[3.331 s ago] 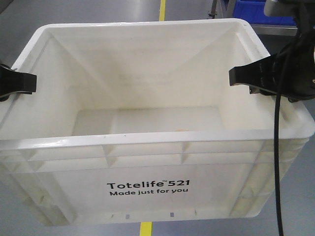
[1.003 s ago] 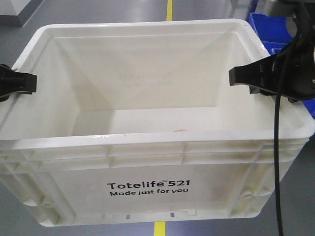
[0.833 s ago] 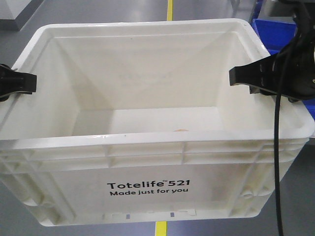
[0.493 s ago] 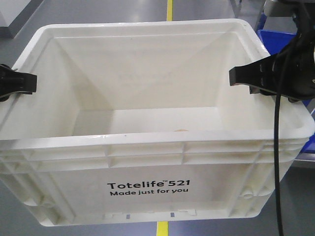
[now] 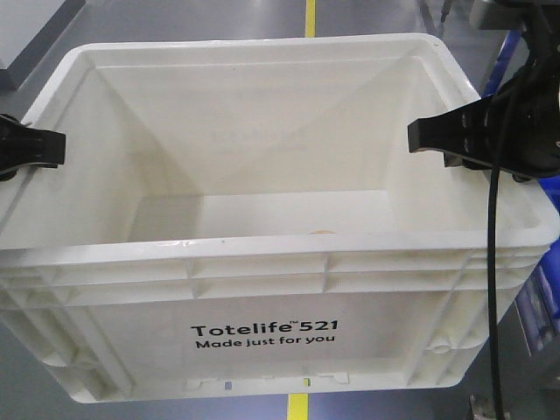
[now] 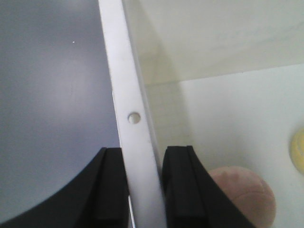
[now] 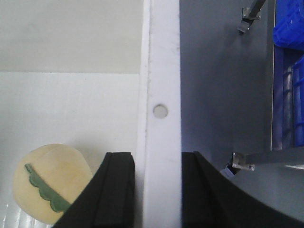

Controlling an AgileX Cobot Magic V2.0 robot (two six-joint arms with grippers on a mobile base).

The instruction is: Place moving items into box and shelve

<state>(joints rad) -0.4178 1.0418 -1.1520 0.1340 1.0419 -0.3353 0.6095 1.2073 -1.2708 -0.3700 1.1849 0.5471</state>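
The white box (image 5: 262, 262) with "Totelife 521" print fills the front view, held up off the grey floor. My left gripper (image 5: 33, 149) is shut on its left rim (image 6: 129, 90), one black finger on each side of the wall. My right gripper (image 5: 437, 136) is shut on the right rim (image 7: 161, 71) in the same way. Inside lie moving items: a pale yellow ball with a green stripe (image 7: 50, 183), a pinkish ball (image 6: 249, 194) and a yellow one (image 6: 299, 149) at the frame edge. The shelve is out of view.
Grey floor with a yellow line (image 5: 311, 16) runs under and beyond the box. Blue bins (image 7: 289, 23) and metal brackets (image 7: 242, 161) stand to the right. A pale grey object (image 5: 35, 31) sits at the far left.
The box stays fixed between both grippers. The floor behind has shifted: the blue bins slid right and partly out of the front view, and the yellow line drifted slightly right.
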